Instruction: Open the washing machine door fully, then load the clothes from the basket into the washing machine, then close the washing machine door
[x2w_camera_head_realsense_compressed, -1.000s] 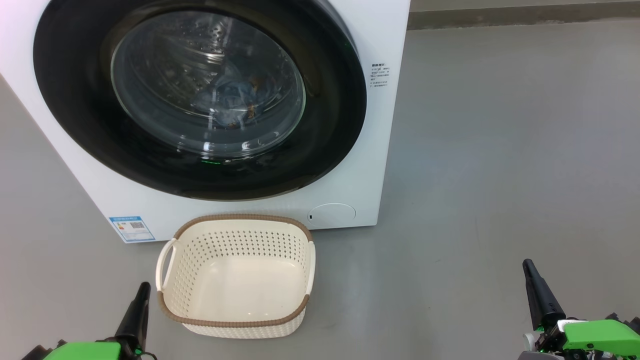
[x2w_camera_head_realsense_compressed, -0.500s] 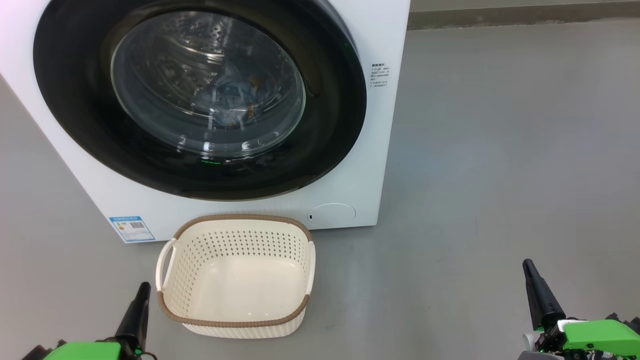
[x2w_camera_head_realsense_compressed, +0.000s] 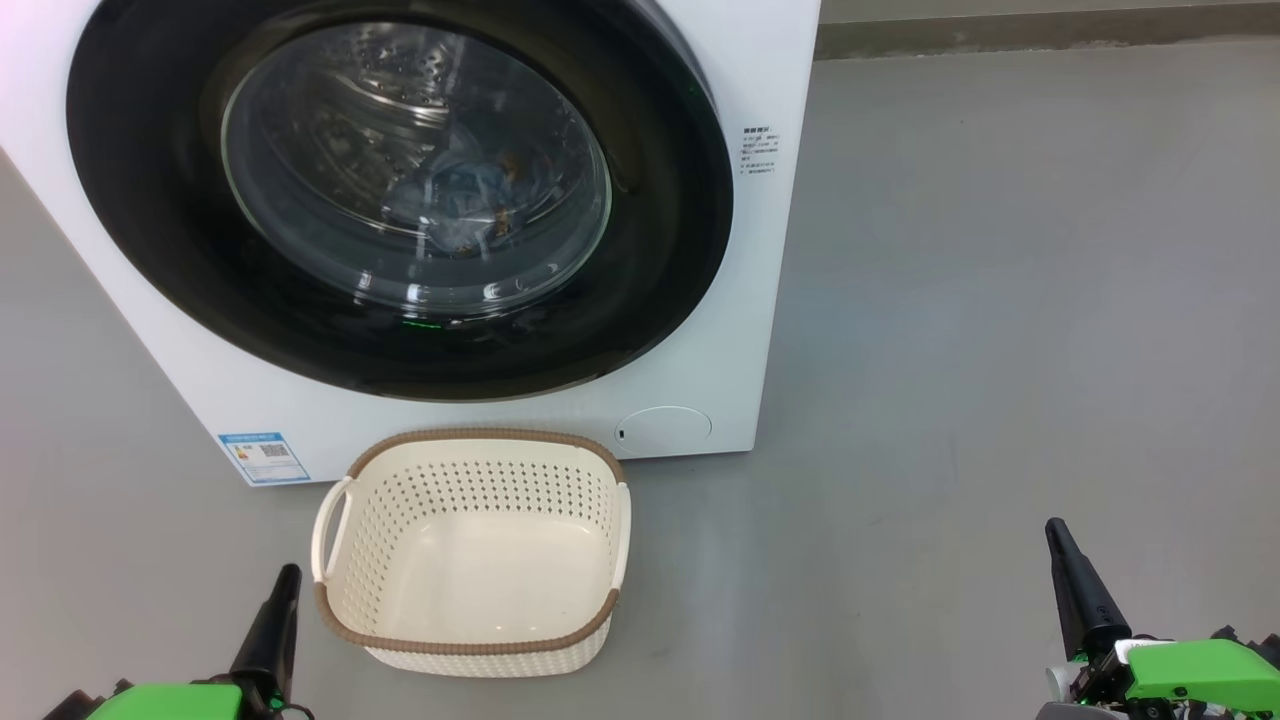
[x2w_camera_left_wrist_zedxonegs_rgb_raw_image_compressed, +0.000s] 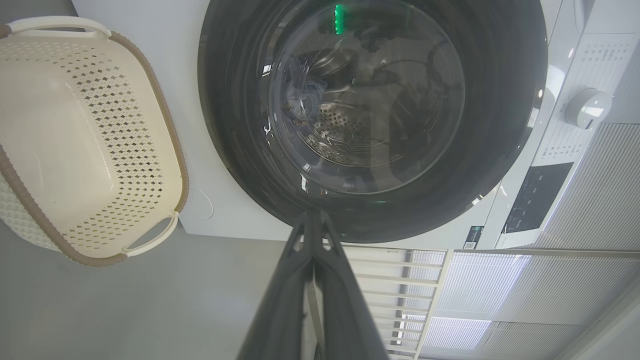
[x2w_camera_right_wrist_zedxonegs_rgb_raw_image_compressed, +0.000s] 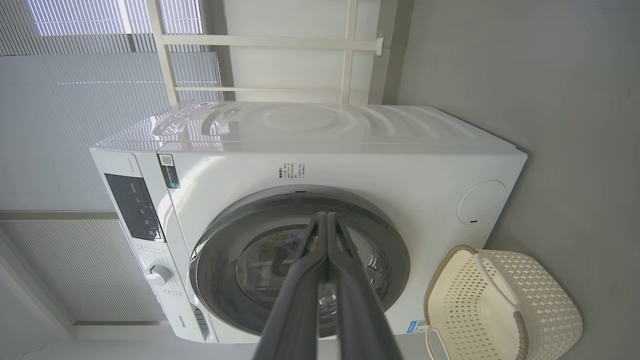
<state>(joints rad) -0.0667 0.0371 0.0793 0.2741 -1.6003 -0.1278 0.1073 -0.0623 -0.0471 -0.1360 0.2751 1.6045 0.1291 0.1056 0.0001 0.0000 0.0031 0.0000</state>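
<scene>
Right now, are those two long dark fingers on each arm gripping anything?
The left gripper: closed, holding nothing.
The right gripper: closed, holding nothing.

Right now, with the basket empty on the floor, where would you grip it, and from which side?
Probably the left side handle of the basket, approached from the left by the left gripper once opened: the handle loops clear of the wall, leaving a gap for a finger, and it lies nearest that gripper.
</scene>
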